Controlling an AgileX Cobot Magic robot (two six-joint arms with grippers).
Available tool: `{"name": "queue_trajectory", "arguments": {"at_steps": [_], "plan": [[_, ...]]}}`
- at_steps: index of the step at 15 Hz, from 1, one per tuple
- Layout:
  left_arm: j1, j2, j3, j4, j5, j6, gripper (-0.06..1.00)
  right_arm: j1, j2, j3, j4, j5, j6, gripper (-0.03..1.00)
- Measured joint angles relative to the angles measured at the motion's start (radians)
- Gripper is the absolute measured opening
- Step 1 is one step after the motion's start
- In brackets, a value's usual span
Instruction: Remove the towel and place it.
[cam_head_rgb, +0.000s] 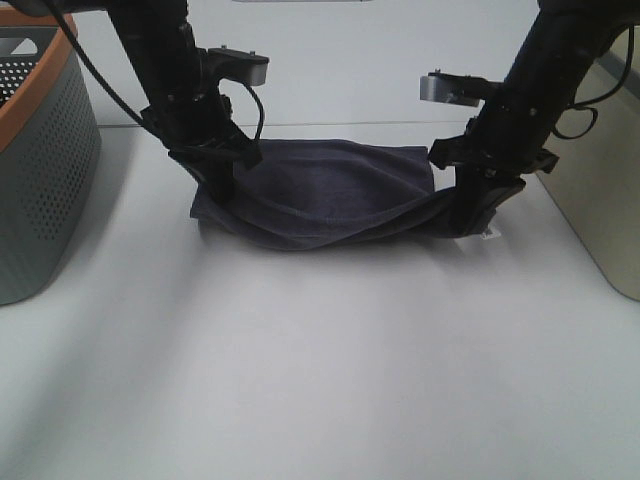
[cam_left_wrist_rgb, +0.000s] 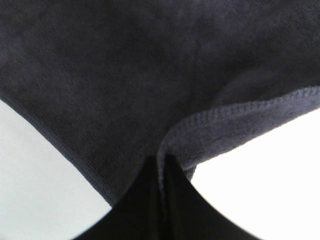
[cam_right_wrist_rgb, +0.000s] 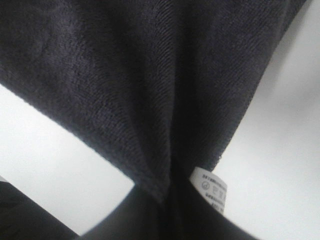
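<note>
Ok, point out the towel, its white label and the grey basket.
towel (cam_head_rgb: 330, 190), exterior high view, middle of the cloth
white label (cam_right_wrist_rgb: 211, 187), right wrist view, printed face
basket (cam_head_rgb: 45, 180), exterior high view, perforated wall

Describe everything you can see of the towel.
The towel is dark navy-grey terry cloth with a stitched hem and a small white label at one corner. The left tool and right tool each pinch an end, shut on it. It hangs folded between them, sagging mid-span, low over the white table; whether it touches is unclear.
</note>
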Motion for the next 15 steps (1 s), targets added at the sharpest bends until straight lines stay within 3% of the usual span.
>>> {"name": "queue_trajectory", "arguments": {"at_steps": [4, 8, 10, 12, 13, 14, 15], "plan": [[0.000, -0.079, 0.149, 0.012, 0.004, 0.000, 0.00, 0.000, 0.000, 0.105, 0.051, 0.007, 0.024, 0.02], [0.000, -0.079, 0.182, 0.002, 0.004, 0.000, 0.03, 0.000, 0.000, 0.161, 0.057, 0.006, 0.027, 0.09], [0.000, -0.079, 0.182, 0.002, 0.004, 0.000, 0.11, 0.000, 0.000, 0.184, 0.073, 0.005, 0.054, 0.18], [0.000, -0.079, 0.182, 0.002, 0.004, -0.013, 0.22, 0.000, 0.000, 0.197, 0.091, 0.005, 0.105, 0.33], [0.000, -0.079, 0.182, 0.006, 0.004, -0.032, 0.32, 0.000, -0.001, 0.196, 0.098, 0.006, 0.139, 0.43], [0.000, -0.079, 0.182, 0.014, 0.004, -0.046, 0.39, 0.000, -0.001, 0.196, 0.099, 0.006, 0.153, 0.47], [0.000, -0.079, 0.182, 0.033, 0.004, -0.083, 0.54, 0.000, -0.001, 0.196, 0.099, 0.006, 0.183, 0.57]]}}
